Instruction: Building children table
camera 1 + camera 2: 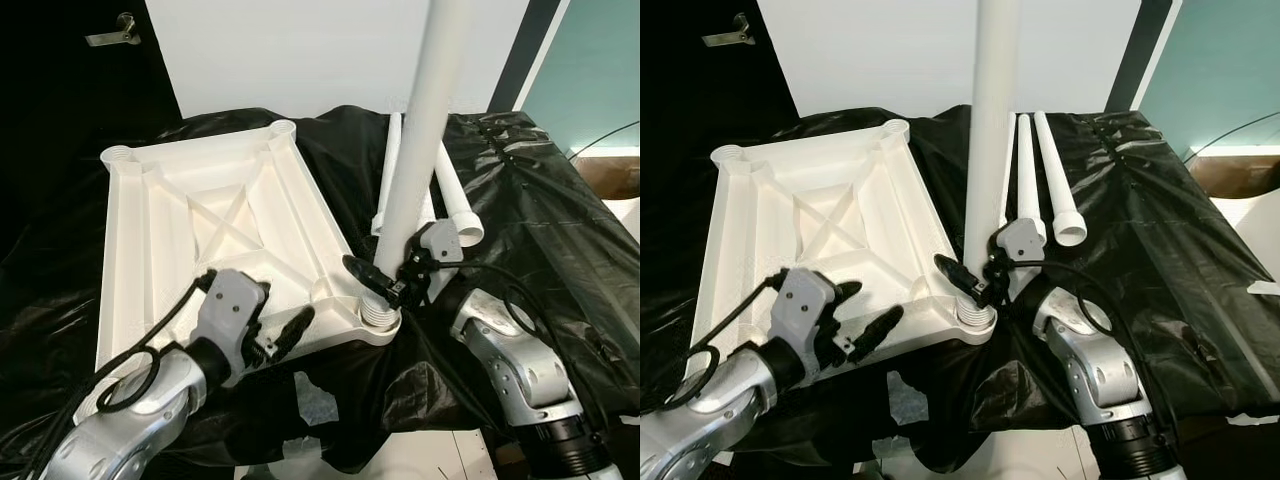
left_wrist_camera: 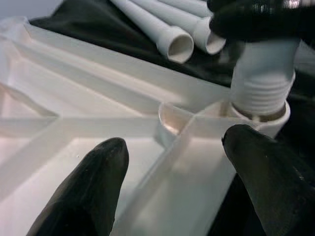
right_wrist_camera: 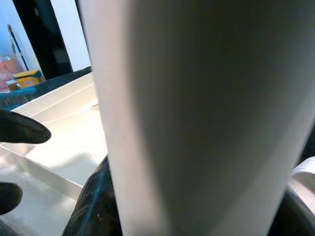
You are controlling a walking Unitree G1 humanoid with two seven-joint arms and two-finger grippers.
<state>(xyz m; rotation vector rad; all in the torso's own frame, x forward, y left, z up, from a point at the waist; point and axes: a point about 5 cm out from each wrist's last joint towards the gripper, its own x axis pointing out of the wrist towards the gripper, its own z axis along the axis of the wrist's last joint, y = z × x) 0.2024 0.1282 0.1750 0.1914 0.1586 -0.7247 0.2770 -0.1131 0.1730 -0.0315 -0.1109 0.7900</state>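
Observation:
A white tabletop lies upside down on a black plastic sheet, ribs facing up. One white leg stands upright in the near-right corner socket, its threaded end entering the socket. My right gripper is shut on this leg just above the thread; the leg looms large in the right wrist view. My left gripper is open above the tabletop's near rim, left of the socket, holding nothing; its fingers straddle a rib. Three spare legs lie behind the upright one.
The black plastic sheet is crumpled and covers the whole work surface. A dark door with a metal handle is at the far left, a white wall behind. A cable runs at the far right.

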